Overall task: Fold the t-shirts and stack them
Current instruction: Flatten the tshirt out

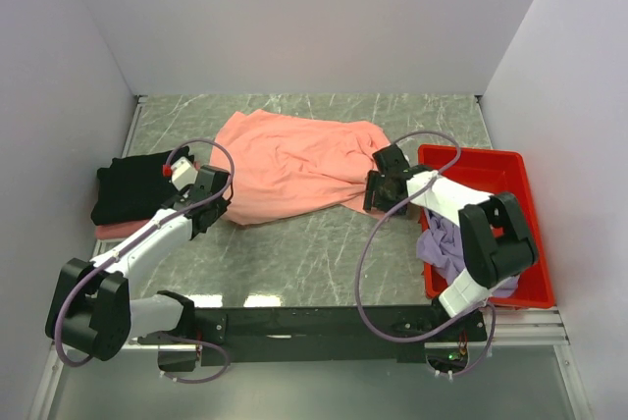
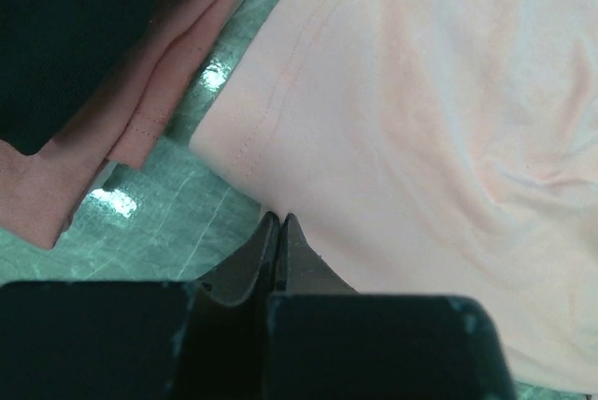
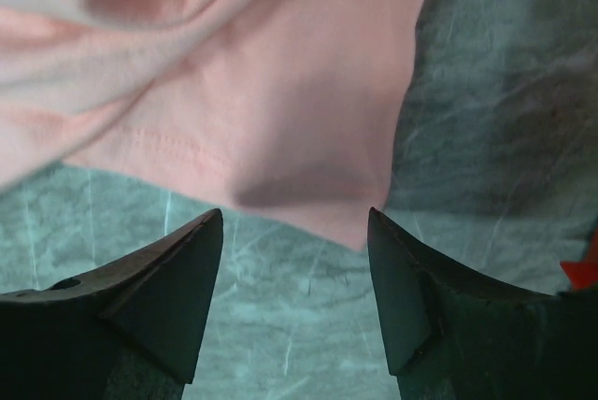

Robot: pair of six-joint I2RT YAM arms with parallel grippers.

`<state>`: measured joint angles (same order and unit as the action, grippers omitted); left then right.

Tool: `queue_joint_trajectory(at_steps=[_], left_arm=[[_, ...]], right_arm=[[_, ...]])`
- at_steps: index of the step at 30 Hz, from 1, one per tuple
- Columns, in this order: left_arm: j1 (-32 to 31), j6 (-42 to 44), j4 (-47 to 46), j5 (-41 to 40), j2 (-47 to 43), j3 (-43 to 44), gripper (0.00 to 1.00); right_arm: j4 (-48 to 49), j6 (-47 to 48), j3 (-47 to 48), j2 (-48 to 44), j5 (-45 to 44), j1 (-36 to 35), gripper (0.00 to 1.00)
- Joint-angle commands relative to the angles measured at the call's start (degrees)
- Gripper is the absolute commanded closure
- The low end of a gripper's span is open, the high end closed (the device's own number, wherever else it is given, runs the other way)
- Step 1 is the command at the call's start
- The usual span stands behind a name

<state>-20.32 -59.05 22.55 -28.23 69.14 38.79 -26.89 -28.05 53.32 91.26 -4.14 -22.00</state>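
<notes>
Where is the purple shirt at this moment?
In the top view, the purple shirt lies crumpled in the red tray on the right side, to the right of the salmon shirt.

A grey-green marbled surface (image 1: 294,253) fills the floor of the scene, with bright glare patches near its 6 o'clock edge. White walls (image 1: 314,18) close it in at 9, 12 and 3 o'clock. A red plastic tray (image 1: 481,173) sits on the surface at about 4 o'clock, against the right wall; one red corner (image 3: 584,269) of it shows in the right wrist view.
</notes>
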Motion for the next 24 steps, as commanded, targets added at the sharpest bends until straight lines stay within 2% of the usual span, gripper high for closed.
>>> queue_joint_trajectory(at_steps=[1, 4, 7, 9, 10, 16, 19, 24], left_arm=[[0.3, 1.2, -0.4, 0.1, -0.9, 2.0, 0.99], [0.3, 1.7, -0.1, -0.4, -1.3, 3.0, 0.99], [0.3, 1.7, 0.7, -1.1, -1.9, 3.8, 0.99], [0.3, 2.6, 0.6, -0.8, -2.5, 4.4, 0.99], [0.3, 2.8, 0.7, -0.6, -2.8, 4.6, 0.99], [0.3, 3.0, 2.2, -2.1, -6.1, 7.8, 0.99], [0.2, 3.8, 1.6, -3.2, -9.3, 10.5, 0.99], [0.3, 6.0, 0.7, -5.8, -14.2, 18.2, 0.99]], right_arm=[[2.3, -1.5, 3.1, 2.1, -3.3, -0.3, 0.31], [3.3, -1.7, 3.0, 3.4, -3.3, -0.2, 0.36], [4.5, -2.1, 2.6, 3.9, -3.4, -0.3, 0.52], [5.0, -1.6, 2.8, 3.7, -3.4, -0.3, 0.91], [4.9, -1.2, 3.1, 3.2, -3.6, -0.3, 1.0], [2.3, 0.5, 6.5, -5.2, -11.6, -0.2, 1.0], [2.3, 1.5, 8.2, -15.0, -13.3, -0.3, 1.0], [0.8, 3.3, 14.9, -25.3, -16.9, -0.2, 1.0]])
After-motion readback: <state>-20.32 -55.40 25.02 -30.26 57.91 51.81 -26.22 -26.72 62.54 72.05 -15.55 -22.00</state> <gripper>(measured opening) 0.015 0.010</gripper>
